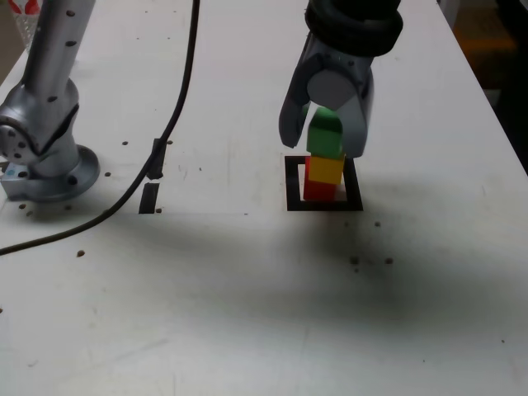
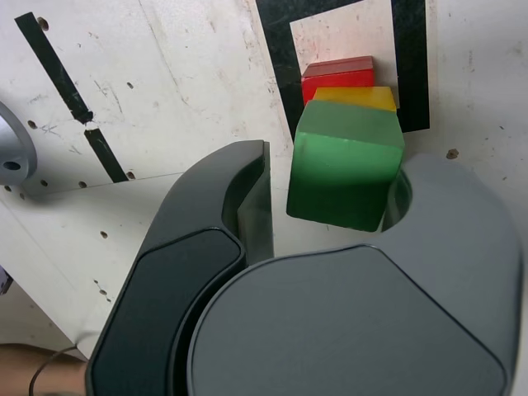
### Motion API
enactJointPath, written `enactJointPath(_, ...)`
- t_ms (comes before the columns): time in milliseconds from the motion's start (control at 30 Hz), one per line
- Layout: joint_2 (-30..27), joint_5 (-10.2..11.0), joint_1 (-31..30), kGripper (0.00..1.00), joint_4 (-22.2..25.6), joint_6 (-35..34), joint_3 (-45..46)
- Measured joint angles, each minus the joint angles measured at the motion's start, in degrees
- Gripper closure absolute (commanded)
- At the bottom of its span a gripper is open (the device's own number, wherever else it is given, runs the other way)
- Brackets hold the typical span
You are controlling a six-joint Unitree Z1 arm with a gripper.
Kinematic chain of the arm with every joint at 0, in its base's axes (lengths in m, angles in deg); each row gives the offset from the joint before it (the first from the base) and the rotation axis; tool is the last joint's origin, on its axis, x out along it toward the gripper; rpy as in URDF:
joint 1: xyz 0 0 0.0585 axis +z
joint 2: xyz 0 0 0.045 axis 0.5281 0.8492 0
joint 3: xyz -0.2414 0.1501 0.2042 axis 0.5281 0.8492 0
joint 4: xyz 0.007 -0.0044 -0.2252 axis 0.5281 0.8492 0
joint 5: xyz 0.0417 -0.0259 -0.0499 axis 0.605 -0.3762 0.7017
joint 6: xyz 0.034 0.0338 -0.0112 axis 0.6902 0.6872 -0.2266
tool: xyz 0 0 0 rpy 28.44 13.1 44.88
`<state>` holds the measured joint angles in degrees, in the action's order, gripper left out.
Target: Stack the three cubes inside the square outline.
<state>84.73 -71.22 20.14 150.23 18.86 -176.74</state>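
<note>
Between the open fingers of the claw (image 1: 325,142) sits the green cube (image 1: 325,134), the top block of a small stack. The jaws stand apart, with a visible gap between one finger (image 2: 254,198) and the cube; the other finger (image 2: 450,206) is right beside it, and whether that one touches cannot be told.

Directly beneath the claw, the yellow cube (image 1: 327,169) is under the green one, and the red cube (image 1: 319,188) is lowest. The column is slightly uneven: in the exterior view, the red cube shows past the yellow one's left side. All three are stacked within the square outline (image 1: 355,190), a black tape frame with a white centre lying on the white tabletop (image 1: 223,289) below the fingertips.

Well apart from the claw, on the exterior view's left, two short black tape strips (image 1: 148,198) lie nearly end to end. Farther out on that same side stands a silver jointed piece (image 1: 54,161) with a round base. A dark cable (image 1: 177,107) curves through the space between the claw and that piece — it crosses the exterior view close to the strips. Small dark spots dot the white surface around the claw.

Beyond the claw's dark grey body, the wrist view also catches part of a person's bare arm (image 2: 41,369) at its edge — a thin cord (image 2: 51,360) runs across it.
</note>
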Motion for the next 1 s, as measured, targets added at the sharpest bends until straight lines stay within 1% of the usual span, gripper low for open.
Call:
enactJointPath(300, 0.5, 0.1, 0.0, 0.33, -0.1, 0.0, 0.0)
enactJointPath(533, -0.1, 1.2, 0.0, 0.3, 0.0, 0.0, -0.6)
enactJointPath(667, -3.1, 2.6, 0.0, 0.29, 0.0, 0.0, -1.1)
enactJointPath(767, -7.4, 4.1, 0.1, 0.28, 0.1, 0.1, 0.1)
enactJointPath(867, -10.5, 4.4, 0.9, 0.28, 0.2, 0.1, 2.5)
enactJointPath(1000, -12.6, 4.8, 2.2, 0.28, 0.1, 0.1, 5.7)
